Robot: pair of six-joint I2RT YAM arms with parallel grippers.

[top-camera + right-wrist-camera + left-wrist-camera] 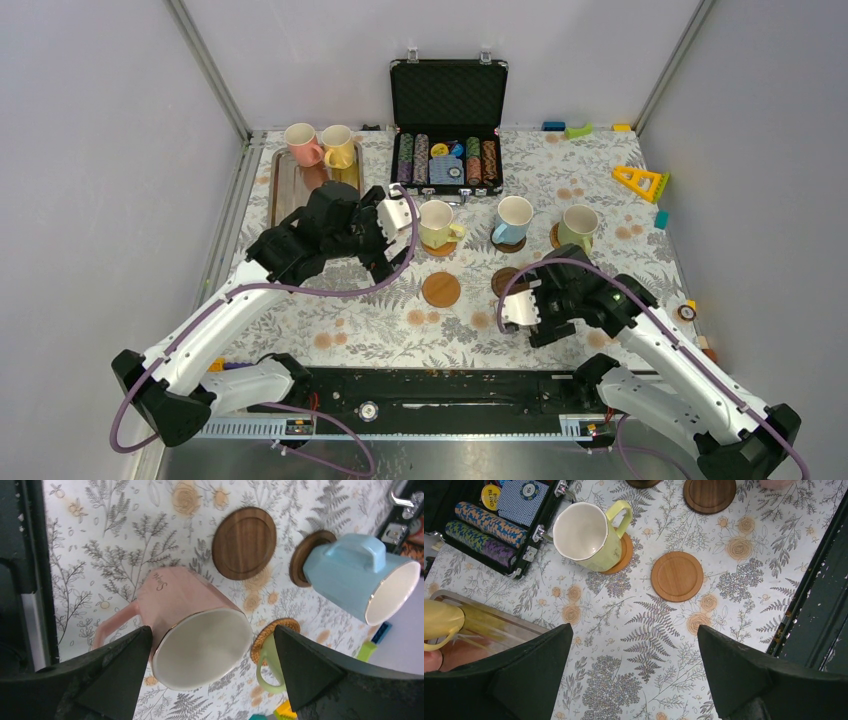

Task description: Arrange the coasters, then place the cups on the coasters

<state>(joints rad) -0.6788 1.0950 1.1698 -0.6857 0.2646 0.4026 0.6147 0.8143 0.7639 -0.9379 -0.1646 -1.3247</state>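
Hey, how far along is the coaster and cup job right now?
Done: pale yellow mug, blue mug and green mug each stand on a coaster. In hand: right tool hangs open over a pink mug beside the bare dark coaster. To do: that one, the two mugs on the tray, and a bare tan coaster. Left tool open, empty.

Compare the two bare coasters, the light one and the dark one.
The light coaster is pale tan; the dark coaster is deep brown. The light coaster lies on the near side of the pale yellow mug; the dark coaster lies further right, on the near side of the blue mug. From above the light coaster shows whole; the right arm covers part of the dark coaster. Both are round, rimmed wood, flat and bare.
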